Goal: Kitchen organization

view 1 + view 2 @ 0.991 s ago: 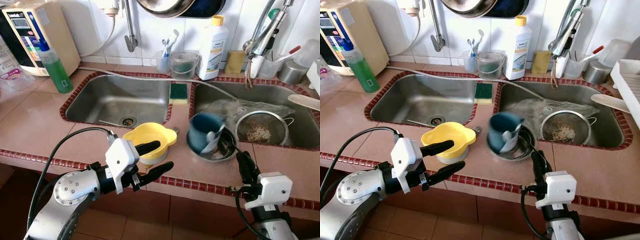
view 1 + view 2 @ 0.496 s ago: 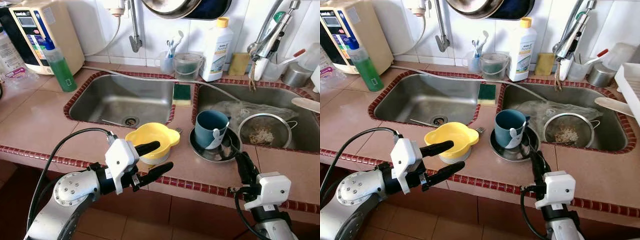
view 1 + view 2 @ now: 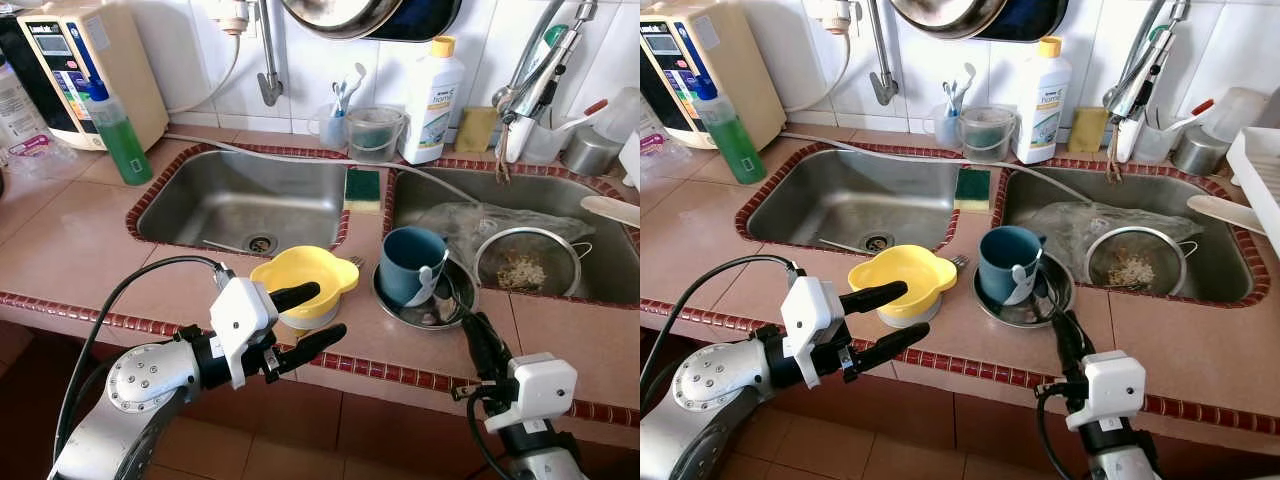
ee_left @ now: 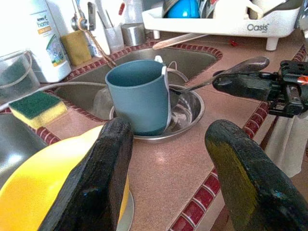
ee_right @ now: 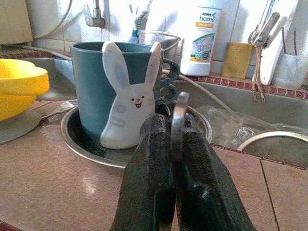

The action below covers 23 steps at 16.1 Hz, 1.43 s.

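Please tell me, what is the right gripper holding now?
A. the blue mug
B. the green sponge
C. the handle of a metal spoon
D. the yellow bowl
C: the right gripper has its jaws closed on the thin handle of the metal spoon, in front of the blue mug.

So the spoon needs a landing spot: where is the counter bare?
Bare tile lies left of the yellow bowl, before the left sink, and right of the steel plate, before the right sink. Crowded between bowl and blue mug.
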Available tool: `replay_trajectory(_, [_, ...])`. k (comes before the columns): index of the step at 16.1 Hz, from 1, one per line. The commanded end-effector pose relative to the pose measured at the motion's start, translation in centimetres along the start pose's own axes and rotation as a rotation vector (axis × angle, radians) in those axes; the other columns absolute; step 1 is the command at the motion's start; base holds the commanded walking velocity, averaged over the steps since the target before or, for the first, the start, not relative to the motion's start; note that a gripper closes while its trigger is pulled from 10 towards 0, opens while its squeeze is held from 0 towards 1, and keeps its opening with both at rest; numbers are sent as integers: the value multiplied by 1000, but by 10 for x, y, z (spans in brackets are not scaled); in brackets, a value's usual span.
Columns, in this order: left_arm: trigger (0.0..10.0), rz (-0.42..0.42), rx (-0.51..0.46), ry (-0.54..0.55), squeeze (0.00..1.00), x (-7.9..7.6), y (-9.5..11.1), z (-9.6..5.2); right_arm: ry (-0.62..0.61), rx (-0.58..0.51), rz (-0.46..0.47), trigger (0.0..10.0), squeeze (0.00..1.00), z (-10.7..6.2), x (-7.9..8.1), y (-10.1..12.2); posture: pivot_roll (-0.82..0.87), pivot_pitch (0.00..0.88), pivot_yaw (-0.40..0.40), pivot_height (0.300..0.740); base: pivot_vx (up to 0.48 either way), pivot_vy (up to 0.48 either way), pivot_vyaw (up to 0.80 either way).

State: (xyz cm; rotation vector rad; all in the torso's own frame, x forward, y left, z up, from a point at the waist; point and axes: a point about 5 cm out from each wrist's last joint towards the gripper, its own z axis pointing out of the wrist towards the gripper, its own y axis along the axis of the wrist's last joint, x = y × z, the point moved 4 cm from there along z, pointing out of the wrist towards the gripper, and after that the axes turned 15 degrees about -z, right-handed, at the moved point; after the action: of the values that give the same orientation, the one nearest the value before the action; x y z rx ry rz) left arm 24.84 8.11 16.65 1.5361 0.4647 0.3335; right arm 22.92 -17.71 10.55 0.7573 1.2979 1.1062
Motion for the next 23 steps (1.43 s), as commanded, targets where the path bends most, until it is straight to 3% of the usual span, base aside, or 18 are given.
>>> replay_trajectory(1, [10000, 20, -6, 7, 0, 2, 5, -3, 27, 5, 10, 10000, 0, -1, 4, 1, -203, 56, 55, 740, 0, 0, 0])
replay_trajectory(15, [10000, 23, -6, 4, 0, 4, 6, 0, 143, 45, 94, 10000, 0, -10, 18, 1, -210, 65, 54, 740, 0, 0, 0])
replay_trajectory(23, [10000, 29, -8, -6, 0, 6, 7, 1, -86, 23, 82, 10000, 0, -12, -12, 10, -230, 76, 69, 740, 0, 0, 0])
